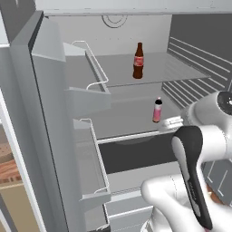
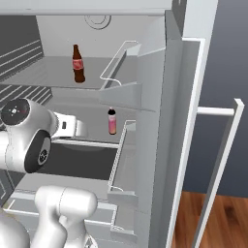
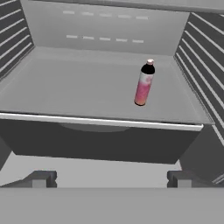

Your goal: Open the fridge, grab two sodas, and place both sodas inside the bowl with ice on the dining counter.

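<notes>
- Left base view: fridge (image 1: 50, 113) open, left door swung out with its bins in view. One cola bottle (image 1: 138, 60) upright on the upper shelf, far and central. Pink-labelled bottle (image 1: 157, 110) upright on the middle shelf, nearer, right of centre. Arm reaching in from the right, hand level with the middle shelf, just right of the pink-labelled bottle.
- Right base view: right door (image 2: 193, 121) also open. Cola bottle on the upper shelf, left of centre; pink-labelled bottle below it, near the shelf's front edge, apart from the hand.
- Hand view: gripper (image 3: 111, 178) spread wide, nothing between the fingers (image 3: 40, 178). Pink-labelled bottle ahead, right of centre, well apart, standing on the shelf.
- Progress, judged: opening done. No soda grabbed yet, so both grabs and both drops into the iced bowl left.
</notes>
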